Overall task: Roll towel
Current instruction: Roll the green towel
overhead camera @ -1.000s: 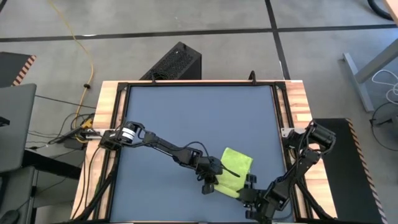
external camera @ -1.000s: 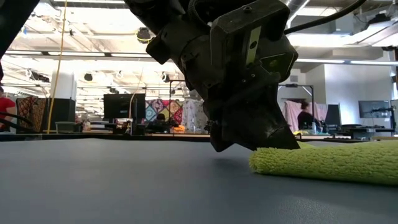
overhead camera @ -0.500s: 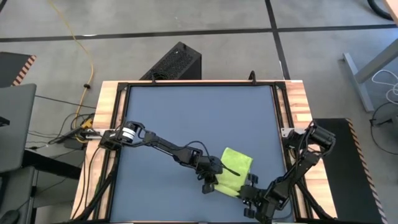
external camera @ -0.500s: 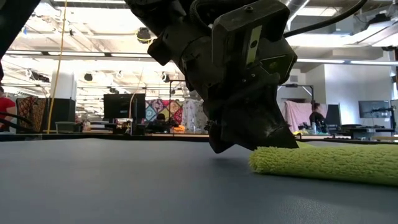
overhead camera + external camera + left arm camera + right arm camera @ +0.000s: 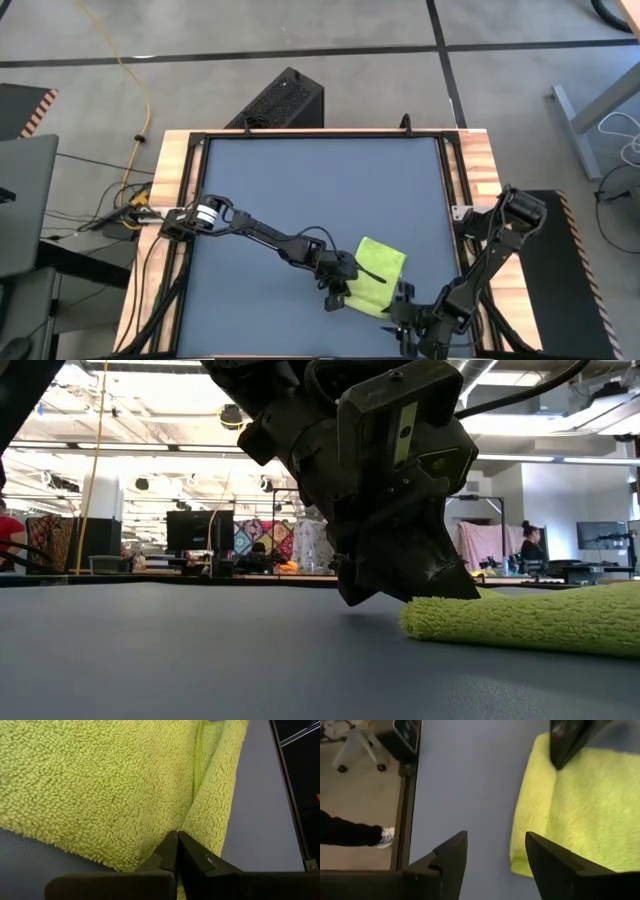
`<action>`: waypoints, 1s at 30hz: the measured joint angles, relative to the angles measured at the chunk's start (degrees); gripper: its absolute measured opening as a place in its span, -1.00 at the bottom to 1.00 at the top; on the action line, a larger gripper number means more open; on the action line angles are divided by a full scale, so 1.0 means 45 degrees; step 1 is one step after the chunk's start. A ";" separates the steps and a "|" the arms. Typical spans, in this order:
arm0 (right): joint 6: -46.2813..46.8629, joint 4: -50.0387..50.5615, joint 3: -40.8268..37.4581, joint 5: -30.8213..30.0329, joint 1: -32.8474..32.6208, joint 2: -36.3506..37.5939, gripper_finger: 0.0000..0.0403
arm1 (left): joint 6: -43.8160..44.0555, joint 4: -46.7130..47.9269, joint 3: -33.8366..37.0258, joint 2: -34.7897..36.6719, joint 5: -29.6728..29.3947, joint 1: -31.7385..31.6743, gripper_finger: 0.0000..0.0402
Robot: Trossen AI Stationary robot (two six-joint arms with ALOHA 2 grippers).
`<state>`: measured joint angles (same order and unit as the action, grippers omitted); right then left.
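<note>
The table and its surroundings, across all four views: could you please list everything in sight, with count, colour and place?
towel: one, lime yellow-green, folded flat on the near right part of the table.
table: one, grey-blue mat with wooden side strips.
black box: one, on the floor beyond the table's far edge.
yellow cable: one, trailing over the floor at far left.
people: at least two, in the room behind, one at the right and one in red at the left edge of the low view.
foot in a white shoe: one, on the floor beside the table, seen from the right wrist.
left gripper: dark, shut, its tip at the towel's edge.
right gripper: dark, open, just off the towel's near edge.
</note>
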<state>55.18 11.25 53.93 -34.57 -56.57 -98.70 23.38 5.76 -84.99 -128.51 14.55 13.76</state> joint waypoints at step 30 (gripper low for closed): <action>0.2801 -0.0271 0.0039 0.0214 0.0236 -0.2112 -0.61 | 0.1632 0.0477 -0.0019 0.0010 0.1151 -0.0083 -1.00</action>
<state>67.78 10.03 54.11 -33.61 -55.51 -108.20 30.72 7.91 -85.08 -128.46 19.73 13.39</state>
